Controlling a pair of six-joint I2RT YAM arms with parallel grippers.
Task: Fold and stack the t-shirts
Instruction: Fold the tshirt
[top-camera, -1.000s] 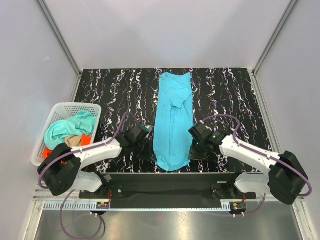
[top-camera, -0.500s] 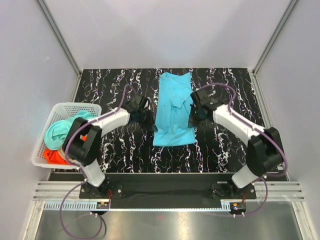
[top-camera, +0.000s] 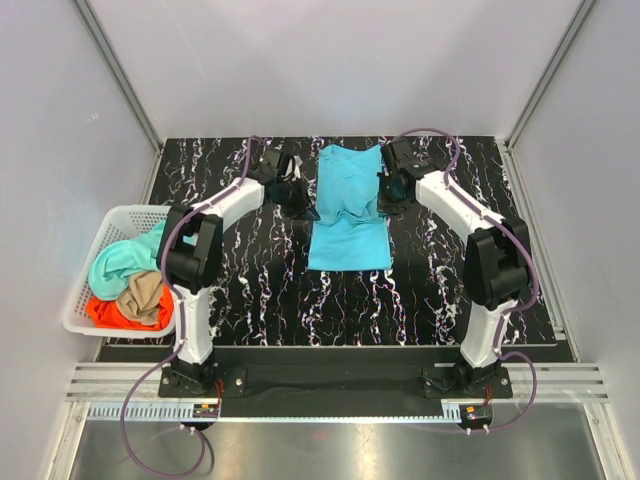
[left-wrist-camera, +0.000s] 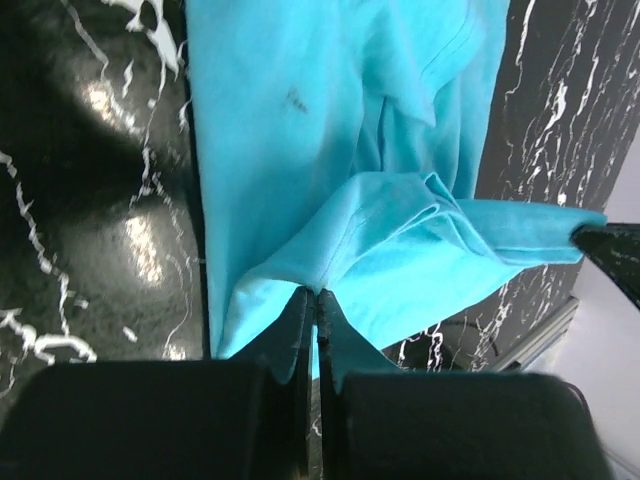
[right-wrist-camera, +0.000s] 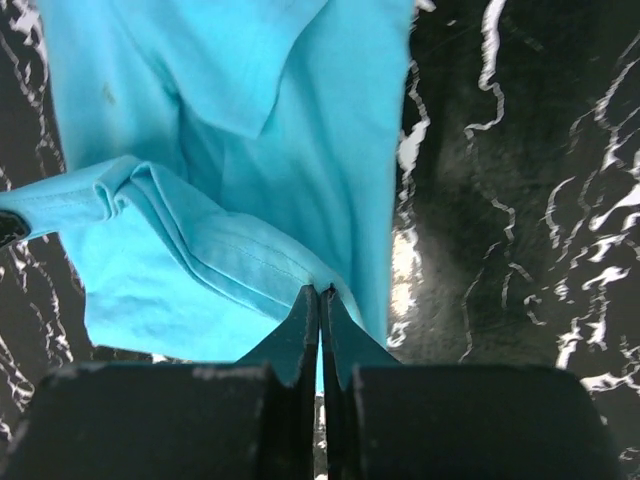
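A bright cyan t-shirt (top-camera: 348, 215) lies lengthwise on the black marbled table (top-camera: 230, 285), its near end doubled back over the far part. My left gripper (top-camera: 305, 205) is shut on the shirt's left hem corner; in the left wrist view the cyan t-shirt (left-wrist-camera: 330, 130) bunches at the closed gripper (left-wrist-camera: 318, 293). My right gripper (top-camera: 385, 200) is shut on the right hem corner, and in the right wrist view the cyan t-shirt (right-wrist-camera: 220, 150) pleats at the gripper (right-wrist-camera: 322, 291). Mint-teal (top-camera: 115, 262), tan (top-camera: 140, 293) and orange-red (top-camera: 110, 312) t-shirts fill the basket.
A white lattice basket (top-camera: 125, 217) stands at the table's left edge. Grey walls and metal posts enclose the table on three sides. Both arms stretch far forward over the table, cables looping above them.
Both grippers have carried the shirt's near hem away from the bases toward the far edge, folding the long strip over itself. The shirt now covers about two-thirds of its earlier length.
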